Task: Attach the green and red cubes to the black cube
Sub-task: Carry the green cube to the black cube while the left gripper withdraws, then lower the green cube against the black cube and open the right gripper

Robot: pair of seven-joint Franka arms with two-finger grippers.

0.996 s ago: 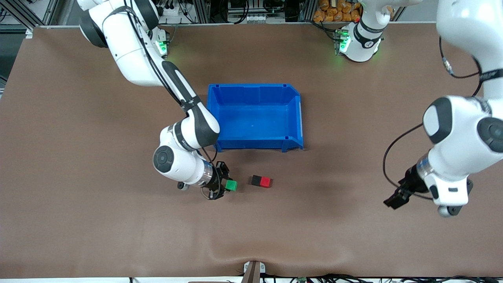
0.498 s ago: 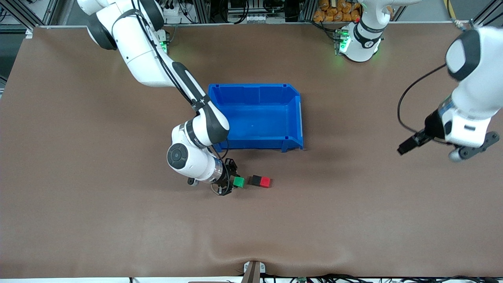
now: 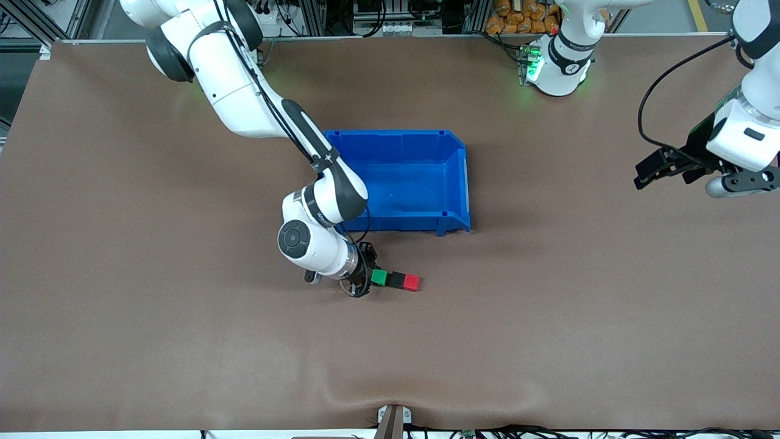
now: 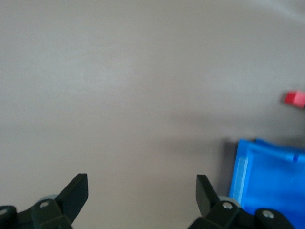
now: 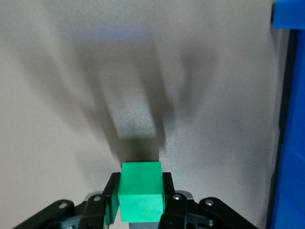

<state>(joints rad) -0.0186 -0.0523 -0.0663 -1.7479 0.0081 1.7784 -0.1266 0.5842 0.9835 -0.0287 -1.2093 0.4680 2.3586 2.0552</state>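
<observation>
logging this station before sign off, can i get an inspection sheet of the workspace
surface: brown table, bare apart from items below
job's things: green cube against black cube; red cube on its other face, one row
clutter: blue bin, empty
grippers: right gripper shut on green cube; left gripper open, waiting over the left arm's end of the table
cables: black cable looping off left arm
surroundings: aluminium frame by the bases

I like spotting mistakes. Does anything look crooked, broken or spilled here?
Nothing stands out. The green cube, black cube and red cube sit in one neat row by the blue bin. The right gripper holds the green one; the left gripper waits open.
</observation>
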